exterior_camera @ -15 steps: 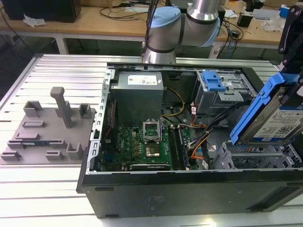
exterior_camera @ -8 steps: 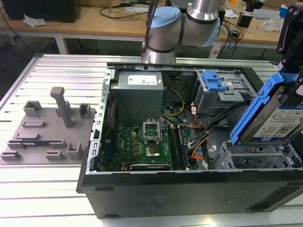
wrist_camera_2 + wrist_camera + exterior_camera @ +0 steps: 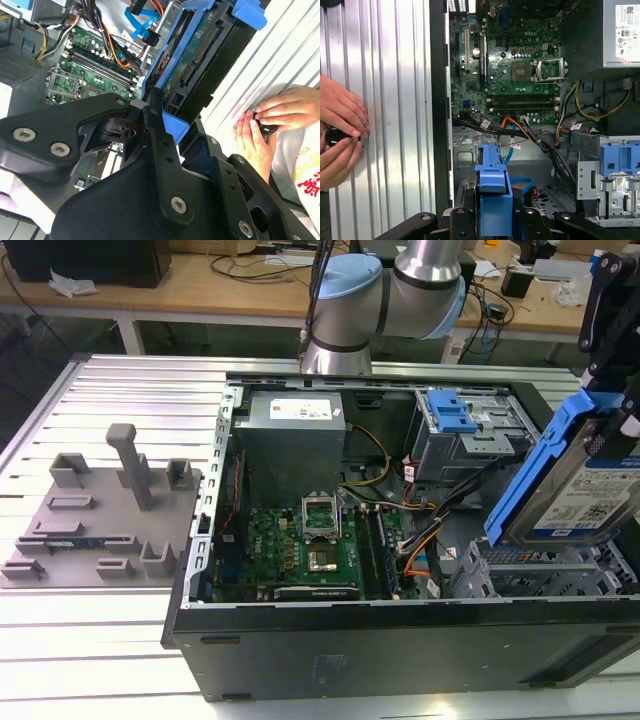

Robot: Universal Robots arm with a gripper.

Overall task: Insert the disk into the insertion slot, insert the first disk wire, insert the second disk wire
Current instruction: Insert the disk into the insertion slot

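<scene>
Disk held in the tool, tilted over the slot, not seated yet.

Tool (image 3: 612, 370) is clamped on the end of the disk (image 3: 588, 495), with its fingers on the blue carrier. In the exterior view the disk hangs tilted, its low end just above the insertion slot (image 3: 520, 565), in the corner of the open PC case (image 3: 400, 640) at that view's right. My read is that alignment is the whole job here. The bay looks barely wider than the carrier, so get the rails parallel to the bay walls and centred before any push. The orange and black cables (image 3: 425, 545) lie near the slot mouth and could snag, so keep the disk's low end clear of them. Feed slowly and back off if it binds. A person's hands (image 3: 340, 135) rest on the bench (image 3: 100, 630) beside the case, so watch the swing.
</scene>
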